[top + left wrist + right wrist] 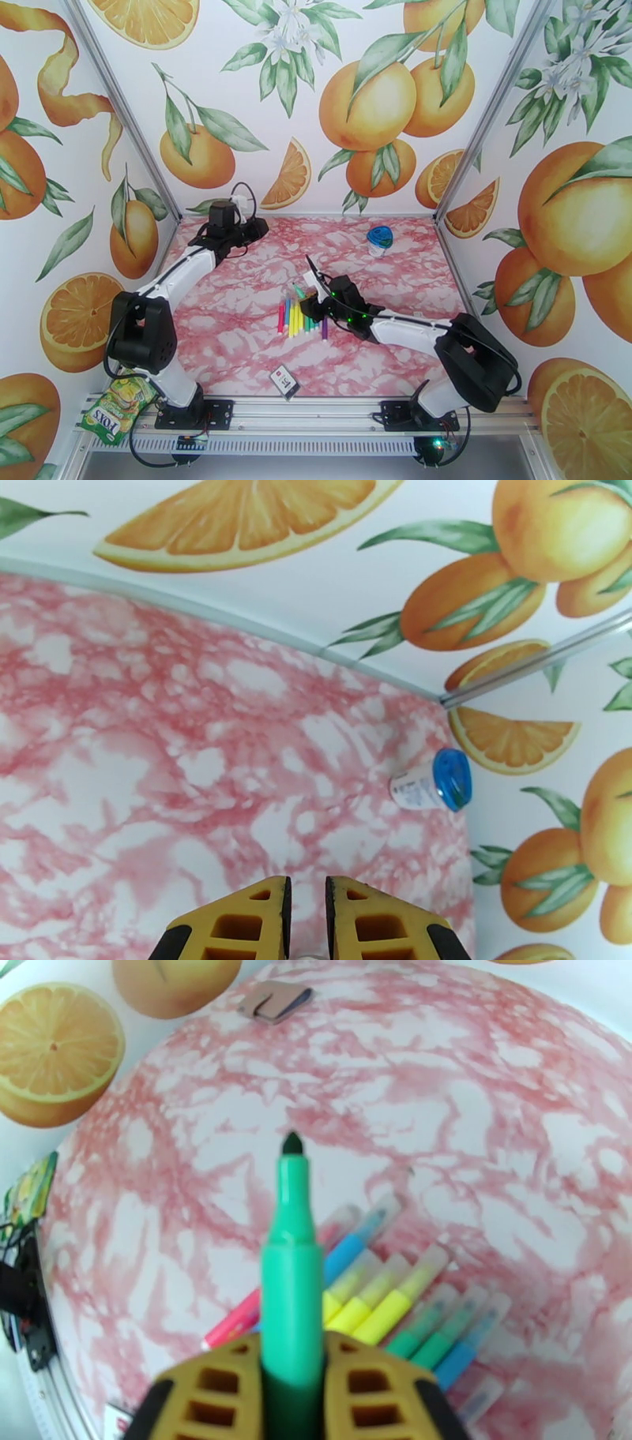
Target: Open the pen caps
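The pen caps (433, 1260) that remain to be done sit on the far ends of a row of marker pens (379, 1299) lying side by side on the pink marbled tabletop (237, 316): pink, blue, three yellow, green and blue, with more blurred at the edge. The caps look pale and see-through over the coloured tips, and all of those pens look capped to me.

Just above that row is the green marker (292, 1276), pinched by its barrel in the right gripper (292, 1351), with the yellow fingers (363, 1378) pressed against it on both sides. Its dark nib (292, 1143) is bare and points away from the wrist, so this one looks opened. Its cap is in the left gripper. Holding it low on the barrel leaves the whole cap end free, which is probably the point of that grip.

The left gripper (306, 890) is well away at the back left of the table, fingers drawn nearly together with the marker's pale cap between them. It faces the blue-lidded container (433, 780) in the far corner, so it looks parked clear of the work.
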You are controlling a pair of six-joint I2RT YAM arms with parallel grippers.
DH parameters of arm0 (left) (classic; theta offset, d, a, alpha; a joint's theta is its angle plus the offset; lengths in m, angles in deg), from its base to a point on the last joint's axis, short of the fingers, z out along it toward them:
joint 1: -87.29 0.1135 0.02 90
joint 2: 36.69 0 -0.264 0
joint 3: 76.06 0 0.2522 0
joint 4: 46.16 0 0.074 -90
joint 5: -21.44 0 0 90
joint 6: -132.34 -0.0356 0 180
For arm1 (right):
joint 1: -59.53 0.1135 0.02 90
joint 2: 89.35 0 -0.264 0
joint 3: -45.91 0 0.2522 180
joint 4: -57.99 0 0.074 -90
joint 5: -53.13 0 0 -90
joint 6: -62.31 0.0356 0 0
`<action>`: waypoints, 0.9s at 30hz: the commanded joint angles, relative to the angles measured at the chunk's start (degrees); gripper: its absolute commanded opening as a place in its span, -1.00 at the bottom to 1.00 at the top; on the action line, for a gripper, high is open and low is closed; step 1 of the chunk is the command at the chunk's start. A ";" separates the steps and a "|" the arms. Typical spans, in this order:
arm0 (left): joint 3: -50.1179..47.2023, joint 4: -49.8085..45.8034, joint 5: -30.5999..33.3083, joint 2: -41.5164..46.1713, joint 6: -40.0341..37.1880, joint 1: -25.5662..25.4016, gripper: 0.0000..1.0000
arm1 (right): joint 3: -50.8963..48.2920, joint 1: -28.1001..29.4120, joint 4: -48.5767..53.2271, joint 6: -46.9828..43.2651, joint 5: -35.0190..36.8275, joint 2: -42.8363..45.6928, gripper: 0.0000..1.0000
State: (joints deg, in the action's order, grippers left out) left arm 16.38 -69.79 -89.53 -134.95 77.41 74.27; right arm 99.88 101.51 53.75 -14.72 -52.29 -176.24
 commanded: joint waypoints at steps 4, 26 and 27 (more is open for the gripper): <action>3.97 -13.42 7.60 1.43 -13.15 -0.34 -1.00 | 3.38 -0.87 4.06 0.74 5.84 2.03 -1.00; 4.03 -33.72 22.12 -3.56 -31.64 -0.34 -1.00 | 21.56 -14.91 30.77 -4.08 17.81 -8.66 -1.00; 4.03 -33.76 22.09 -3.86 -31.72 -0.34 -1.00 | 21.67 -15.62 31.07 -4.02 17.95 -8.94 -1.00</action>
State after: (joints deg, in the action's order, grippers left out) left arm 18.87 -100.89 -69.90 -136.89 47.86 73.77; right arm 119.33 87.63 80.46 -17.93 -37.87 -183.76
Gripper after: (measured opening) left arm 0.167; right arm 0.181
